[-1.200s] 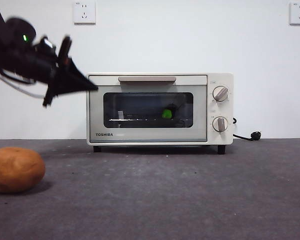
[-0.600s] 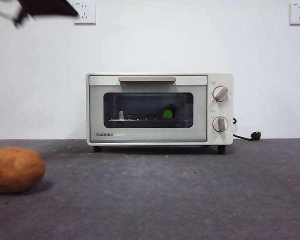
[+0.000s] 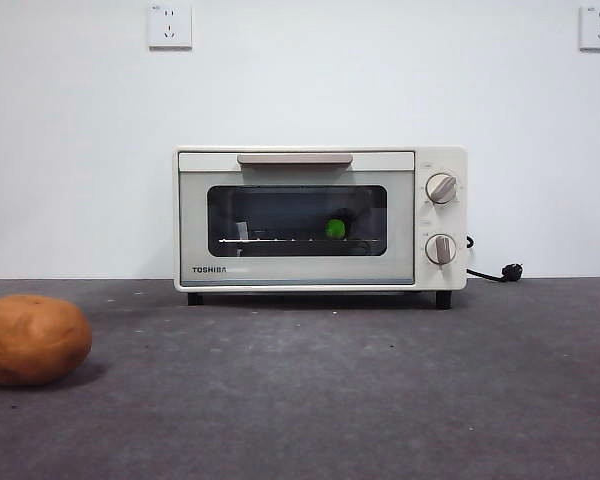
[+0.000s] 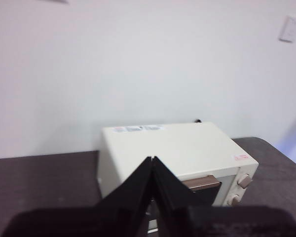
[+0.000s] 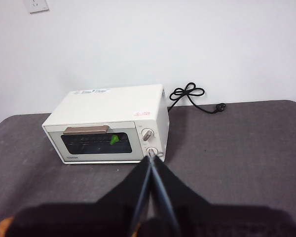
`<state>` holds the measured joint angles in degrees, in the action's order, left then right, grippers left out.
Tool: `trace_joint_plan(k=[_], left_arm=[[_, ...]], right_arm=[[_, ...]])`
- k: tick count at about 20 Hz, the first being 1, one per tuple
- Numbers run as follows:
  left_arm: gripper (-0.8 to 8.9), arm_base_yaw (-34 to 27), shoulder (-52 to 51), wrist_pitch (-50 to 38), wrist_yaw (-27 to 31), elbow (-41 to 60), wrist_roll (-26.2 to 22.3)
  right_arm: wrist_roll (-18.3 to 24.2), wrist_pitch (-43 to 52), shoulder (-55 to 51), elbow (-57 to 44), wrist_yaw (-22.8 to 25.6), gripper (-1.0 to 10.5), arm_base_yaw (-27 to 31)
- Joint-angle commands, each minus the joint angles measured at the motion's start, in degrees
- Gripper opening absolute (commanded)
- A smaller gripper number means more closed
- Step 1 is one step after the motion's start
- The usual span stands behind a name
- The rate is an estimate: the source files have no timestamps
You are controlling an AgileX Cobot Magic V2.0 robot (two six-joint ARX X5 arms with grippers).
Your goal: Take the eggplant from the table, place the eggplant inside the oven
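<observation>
Front view: eggplant (image 3: 335,228) on rack behind shut Toshiba oven (image 3: 320,218) door, task apparently complete; both claws together, empty, raised clear.

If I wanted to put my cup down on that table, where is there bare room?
The table is bare in front of the oven and across to its right side. A patch between the potato and the oven is free too. Only the near left corner, by the potato, is taken.
</observation>
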<state>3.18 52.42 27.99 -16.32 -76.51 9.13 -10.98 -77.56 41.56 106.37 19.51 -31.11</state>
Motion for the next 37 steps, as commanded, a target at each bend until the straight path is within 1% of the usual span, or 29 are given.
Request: trace_joint_plan(k=[1, 5, 8, 13, 28, 29, 30, 34, 37], left_arm=[[-0.06, 0.15, -3.72, 2.56, 1.49, 0.0, -1.88], [-0.06, 0.13, -7.32, 5.27, 1.9, 0.0, -1.86], [-0.06, 0.13, -8.83, 7.06, 4.31, 0.0, -1.86], [-0.05, 0.13, -9.35, 8.85, 4.37, 0.0, -1.81], [-0.04, 0.13, -9.27, 8.9, 3.89, -0.09, -1.81], [-0.04, 0.13, -9.11, 9.07, 3.96, -0.09, -2.6], [-0.04, 0.11, -8.92, 9.22, 4.2, -0.11, -5.18], [-0.04, 0.07, -8.81, 12.63, 4.44, -0.11, -7.45], [-0.04, 0.07, -8.79, 14.62, 5.9, -0.11, -13.16]], right_arm=[[-0.59, -1.44, -0.17, -0.24, 0.04, 0.0, 0.0], [-0.59, -1.44, -0.17, -0.24, 0.07, 0.0, -0.02], [-0.59, -1.44, -0.17, -0.24, 0.04, 0.0, -0.02], [-0.59, -1.44, -0.17, -0.24, 0.07, 0.0, -0.02], [-0.59, -1.44, -0.15, -0.24, 0.07, 0.0, -0.02], [-0.59, -1.44, -0.15, -0.24, 0.07, 0.0, -0.02], [-0.59, -1.44, -0.15, -0.24, 0.07, 0.0, -0.02], [-0.59, -1.44, -0.15, -0.24, 0.09, 0.0, -0.02], [-0.59, -1.44, -0.15, -0.24, 0.07, 0.0, -0.02]])
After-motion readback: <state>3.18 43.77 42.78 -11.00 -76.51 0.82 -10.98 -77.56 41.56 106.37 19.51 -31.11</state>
